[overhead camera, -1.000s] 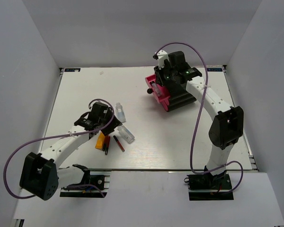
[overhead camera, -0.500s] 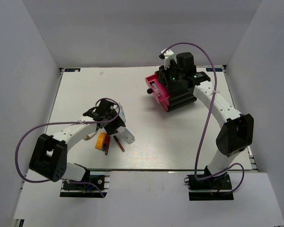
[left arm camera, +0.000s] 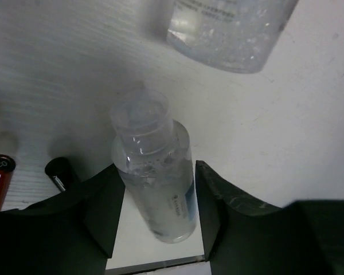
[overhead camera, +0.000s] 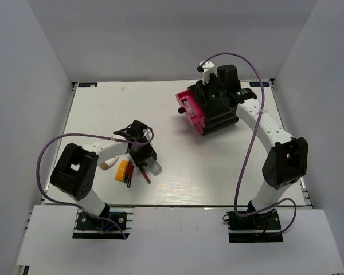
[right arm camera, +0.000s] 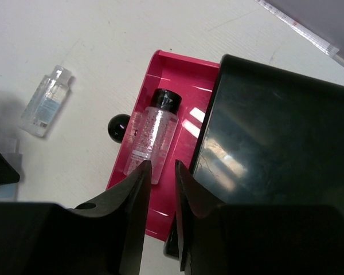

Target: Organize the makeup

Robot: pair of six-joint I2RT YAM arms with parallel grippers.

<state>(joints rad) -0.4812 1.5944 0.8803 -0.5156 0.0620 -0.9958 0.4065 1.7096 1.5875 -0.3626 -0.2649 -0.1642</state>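
Left claw (left arm camera: 156, 169) open astride the clear bottle (left arm camera: 157, 195).
The bottle lies flat on the white counter (left arm camera: 286, 143), long axis in line with our approach, cap pointing away, smooth rounded plastic between matte black fingers (left arm camera: 97, 217); we judge closing suffices. Right claw (right arm camera: 161, 166), narrowly parted and empty, hovers well apart over the pink drawer (right arm camera: 183, 71).

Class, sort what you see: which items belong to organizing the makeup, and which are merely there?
Job: clear bottle, orange tube, red pencil, dark pencil, bottle in pink drawer, black box.
Surroundings: table.
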